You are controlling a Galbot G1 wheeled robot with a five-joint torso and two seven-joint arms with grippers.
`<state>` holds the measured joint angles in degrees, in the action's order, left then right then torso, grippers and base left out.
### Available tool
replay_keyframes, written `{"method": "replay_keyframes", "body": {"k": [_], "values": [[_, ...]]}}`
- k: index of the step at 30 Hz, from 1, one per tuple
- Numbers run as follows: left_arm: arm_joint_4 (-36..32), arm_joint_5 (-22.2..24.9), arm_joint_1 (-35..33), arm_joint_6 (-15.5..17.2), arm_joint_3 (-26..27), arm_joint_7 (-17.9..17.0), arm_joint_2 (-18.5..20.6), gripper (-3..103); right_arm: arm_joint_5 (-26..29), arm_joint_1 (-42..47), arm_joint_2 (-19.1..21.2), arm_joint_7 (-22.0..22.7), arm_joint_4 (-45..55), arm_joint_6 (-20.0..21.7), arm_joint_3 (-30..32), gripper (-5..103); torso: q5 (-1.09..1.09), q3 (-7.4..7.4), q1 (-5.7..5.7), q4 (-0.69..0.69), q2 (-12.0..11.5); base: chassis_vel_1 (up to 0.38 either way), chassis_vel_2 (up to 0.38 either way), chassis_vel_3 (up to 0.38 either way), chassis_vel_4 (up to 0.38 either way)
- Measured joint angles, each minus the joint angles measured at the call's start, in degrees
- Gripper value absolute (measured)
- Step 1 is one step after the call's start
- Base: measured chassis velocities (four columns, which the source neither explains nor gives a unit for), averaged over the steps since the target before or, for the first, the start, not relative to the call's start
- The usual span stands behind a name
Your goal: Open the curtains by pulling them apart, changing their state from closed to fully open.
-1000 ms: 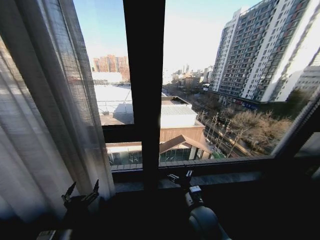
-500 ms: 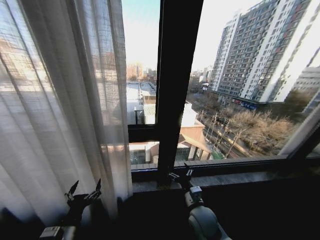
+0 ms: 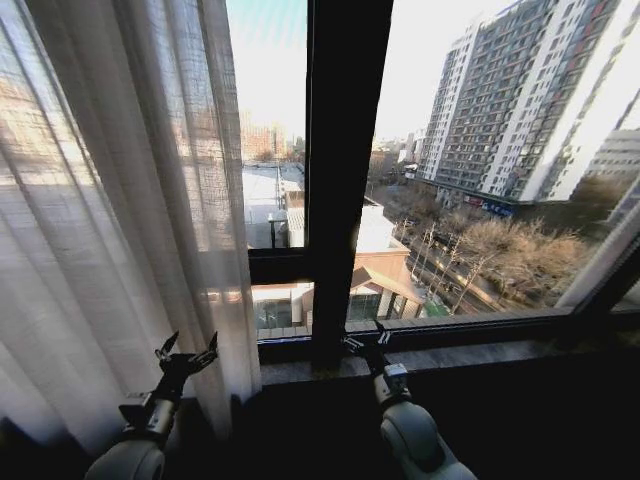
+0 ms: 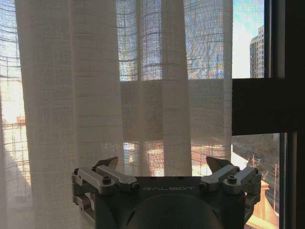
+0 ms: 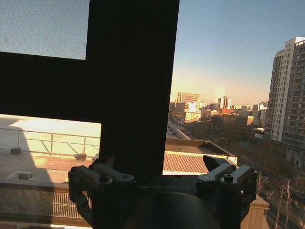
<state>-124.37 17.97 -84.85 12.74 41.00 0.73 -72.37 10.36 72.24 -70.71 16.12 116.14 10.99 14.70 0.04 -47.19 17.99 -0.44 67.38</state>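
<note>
From the head view, the sheer white curtains hang bunched in soft pleats over the left part of the window, their inner edge falling just short of the dark window frame, which stands upright in the middle. To the right of that bar the glass is uncovered, and a tall apartment block rises across the street. Low on the left, the left pincer is raised in front of the lower folds of the fabric, its two fingers spread apart with nothing between them. Whether a fingertip touches the cloth I cannot tell. Low in the middle, the right pincer sits at the foot of the frame bar, just above the window sill, its fingers also parted and empty.

In the left wrist view, the left pincer points straight at the curtains, fingers wide and holding nothing; the translucent pleats hang ahead of it, and the dark frame stands beyond the fabric's edge.

In the right wrist view, the right pincer faces the dark frame bar with fingers apart and empty; beyond the glass lie sunlit rooftops and distant buildings.
</note>
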Motion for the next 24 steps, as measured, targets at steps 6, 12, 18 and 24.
{"method": "replay_keyframes", "body": {"k": [6,12,18,24], "values": [[2.4,-0.5,2.8,2.0,-3.5,-2.7,0.4,100,1.3,0.2,0.5,1.0,0.6,0.2,0.5,100,-0.02,0.0,0.0,0.0,0.0,0.0,0.0,0.0,0.0],[3.3,-0.7,3.9,2.7,-5.3,-3.4,0.2,81,5.5,-0.2,1.7,2.0,2.6,2.1,1.7,100,-0.03,0.0,0.0,0.01,0.0,0.0,0.0,0.0,0.0],[2.2,-0.7,2.8,2.9,-4.5,-3.3,0.6,59,5.6,-0.4,1.1,2.1,2.6,2.1,2.0,100,-0.02,0.01,-0.01,0.01,0.0,0.0,0.0,0.0,0.0],[1.2,-0.3,1.9,3.0,-3.3,-3.1,0.7,38,5.6,-0.4,0.8,2.0,2.6,2.2,1.6,100,-0.03,0.01,0.0,0.01,0.0,0.0,0.0,0.0,0.0]]}}
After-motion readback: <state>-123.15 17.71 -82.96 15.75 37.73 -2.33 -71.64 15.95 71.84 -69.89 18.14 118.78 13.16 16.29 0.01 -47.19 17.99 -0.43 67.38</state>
